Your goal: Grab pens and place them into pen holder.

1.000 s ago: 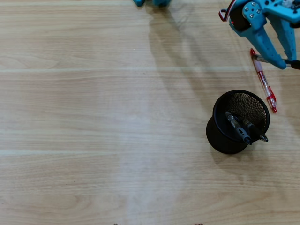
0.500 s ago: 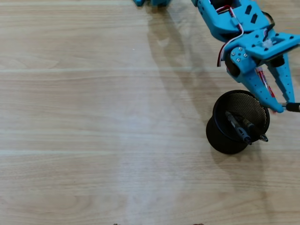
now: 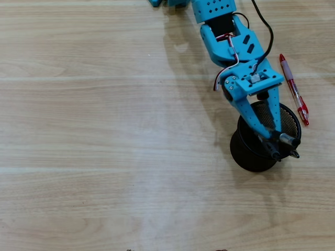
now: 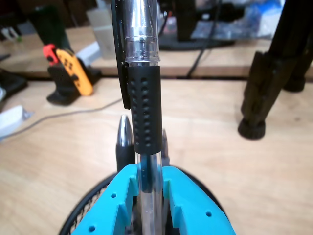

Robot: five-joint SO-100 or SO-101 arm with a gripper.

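My blue gripper [image 3: 275, 145] is over the black mesh pen holder [image 3: 250, 157], shut on a black-grip pen [image 3: 286, 139] with a clear barrel. In the wrist view the pen [image 4: 144, 112] stands upright between the blue fingers [image 4: 188, 205], above the holder's mesh rim [image 4: 80, 215]. A silver pointed pen tip [image 4: 123, 142] shows just behind it, over the holder. A red pen [image 3: 294, 90] lies on the wooden table to the right of the arm in the overhead view, just above the holder.
The arm [image 3: 230, 36] reaches in from the top edge of the overhead view. In the wrist view a black tripod leg [image 4: 259, 98] stands at the right, and an orange and red controller [image 4: 71, 68] and cables lie at the far left.
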